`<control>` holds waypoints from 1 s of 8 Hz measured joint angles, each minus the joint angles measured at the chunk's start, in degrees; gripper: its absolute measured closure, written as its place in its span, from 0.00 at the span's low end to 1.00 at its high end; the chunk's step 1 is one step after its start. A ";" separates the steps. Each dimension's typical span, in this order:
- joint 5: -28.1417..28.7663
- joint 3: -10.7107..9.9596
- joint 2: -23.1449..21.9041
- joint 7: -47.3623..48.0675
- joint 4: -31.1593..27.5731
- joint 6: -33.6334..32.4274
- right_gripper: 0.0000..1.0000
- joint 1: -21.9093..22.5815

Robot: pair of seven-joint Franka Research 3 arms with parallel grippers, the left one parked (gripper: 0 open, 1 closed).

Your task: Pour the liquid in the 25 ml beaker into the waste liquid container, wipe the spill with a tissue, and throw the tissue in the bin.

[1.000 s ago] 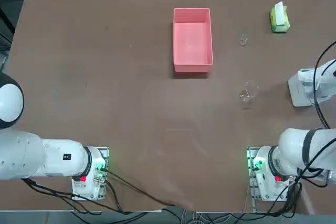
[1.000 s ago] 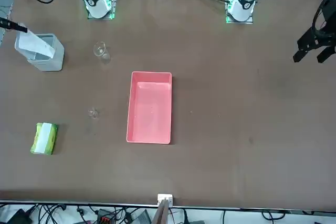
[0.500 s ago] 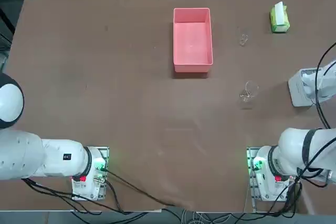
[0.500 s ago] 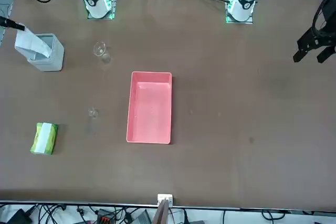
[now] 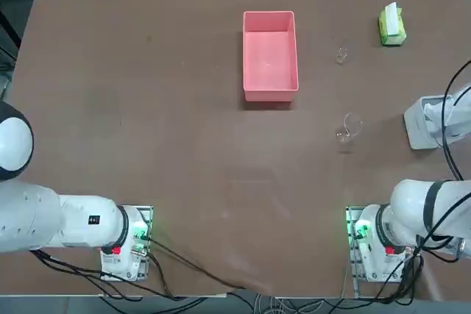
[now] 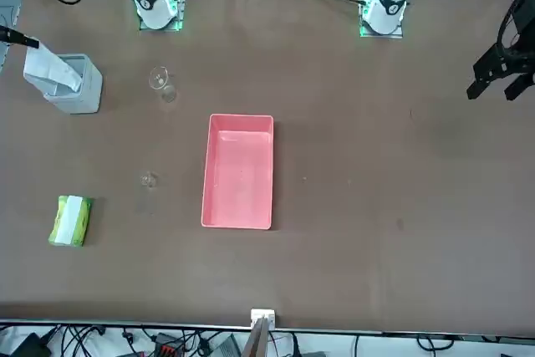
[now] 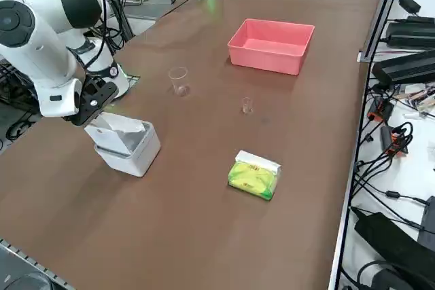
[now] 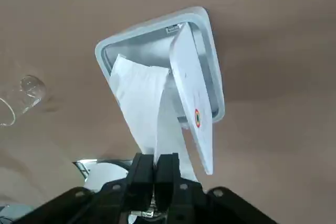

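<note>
My right gripper [image 8: 155, 174] hovers over the pale grey bin [image 8: 152, 23] at the table's right edge, shut on the white tissue [image 8: 139, 103]. The tissue [image 7: 119, 127] hangs from the fingers down into the bin's [image 7: 129, 146] opening, beside its tilted flap. From the front, the tissue [image 6: 46, 68] drapes over the bin [image 6: 77, 94]. The tiny 25 ml beaker [image 5: 341, 55] stands upright between the pink waste liquid container [image 5: 270, 93] and the tissue pack; it also shows from the right side as the 25 ml beaker [image 7: 247, 105].
A larger clear beaker [image 5: 347, 129] stands between the bin [image 5: 419, 130] and the pink tray [image 6: 236, 225]. The yellow-green tissue pack [image 5: 391, 26] lies at the far right corner. Cables and equipment line the table's far edge.
The right gripper and the hanging tissue shifted slightly outward over the bin during the first half second, then held almost still.
</note>
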 joint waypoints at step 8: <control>-0.01 0.69 0.73 -0.15 1.43 0.05 0.47 0.09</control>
